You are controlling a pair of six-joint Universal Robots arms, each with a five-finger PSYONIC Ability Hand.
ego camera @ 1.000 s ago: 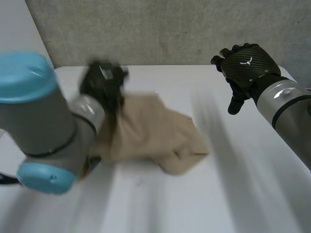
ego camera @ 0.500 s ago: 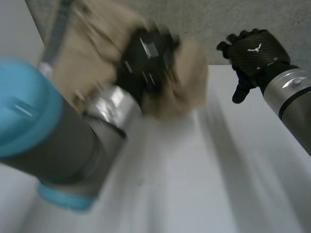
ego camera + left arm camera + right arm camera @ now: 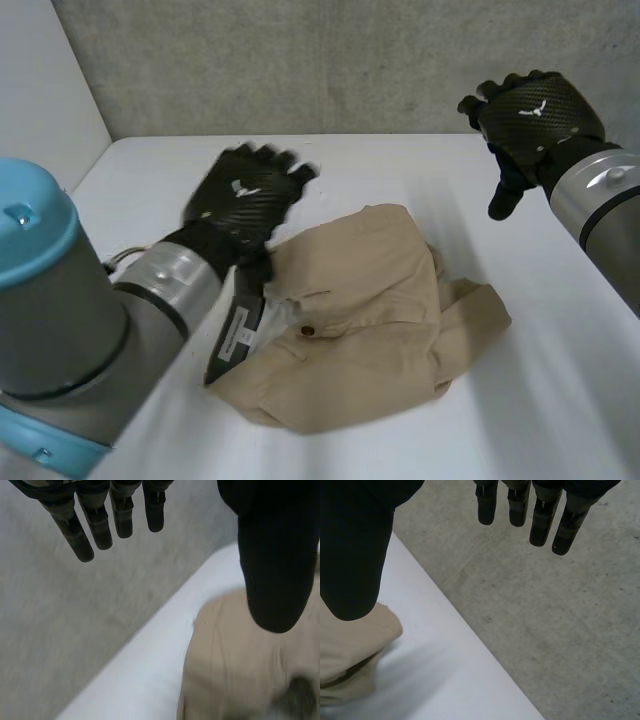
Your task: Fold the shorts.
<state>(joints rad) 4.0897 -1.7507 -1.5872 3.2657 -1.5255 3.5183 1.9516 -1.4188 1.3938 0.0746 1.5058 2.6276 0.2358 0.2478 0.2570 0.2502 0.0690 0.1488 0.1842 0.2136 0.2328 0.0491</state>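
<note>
Head view: the tan shorts [image 3: 380,320] lie in a crumpled heap at the middle of the frame on the white table [image 3: 540,400]. At the heap's lower left edge a dark strip carries a white label [image 3: 235,338], and a small dark button [image 3: 307,329] sits near it. The left hand [image 3: 248,197] is at centre left, over the left edge of the heap, its fingers spread and loose and nothing in its grasp (whether the wrist brushes the cloth I cannot tell). The right hand [image 3: 532,118] hangs in the upper right of the frame, well apart from the shorts and in front of the grey wall [image 3: 300,60], fingers relaxed, thumb pointing down, empty. Left wrist view: straight fingers [image 3: 95,527] and the thumb stand wide apart with nothing between them, and the shorts [image 3: 230,655] lie beneath the thumb. Right wrist view: the fingers [image 3: 540,522] are likewise straight, with a fold of the shorts [image 3: 350,650] under the thumb
</note>
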